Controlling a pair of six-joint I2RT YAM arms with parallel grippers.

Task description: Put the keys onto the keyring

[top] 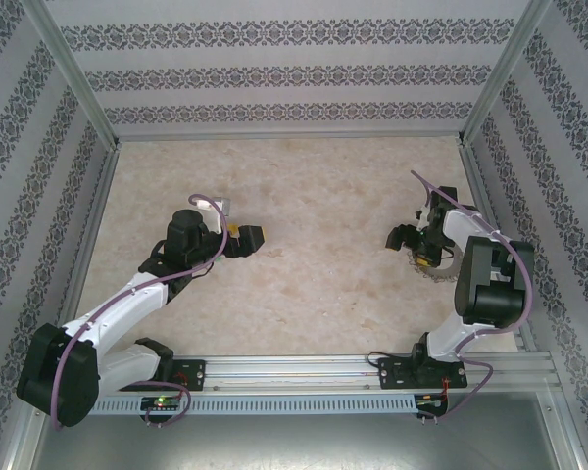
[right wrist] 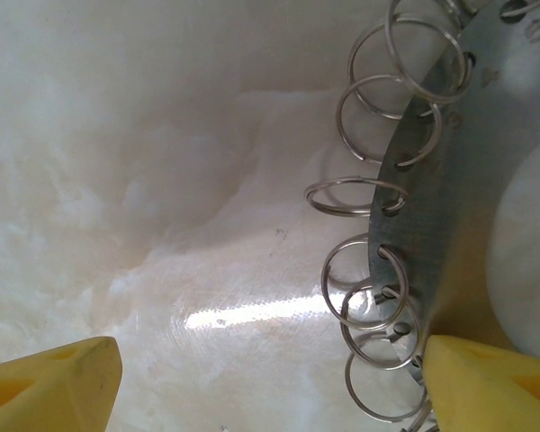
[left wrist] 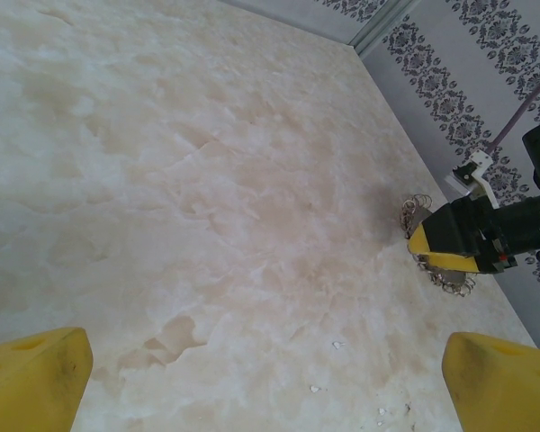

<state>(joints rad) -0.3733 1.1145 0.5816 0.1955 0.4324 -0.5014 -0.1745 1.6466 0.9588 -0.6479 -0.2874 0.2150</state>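
Seen from above, two robot arms reach over a pale marbled worktop (top: 304,186). At centre left, the left gripper (top: 251,238) has its fingers (left wrist: 31,378) spread wide above bare surface. At the right, the right gripper (top: 414,248) sits low over the keyring (right wrist: 454,171), a curved grey metal band threaded with small wire loops (right wrist: 349,196). Its fingers (right wrist: 49,382) are apart, the lower-right one at the band's edge.
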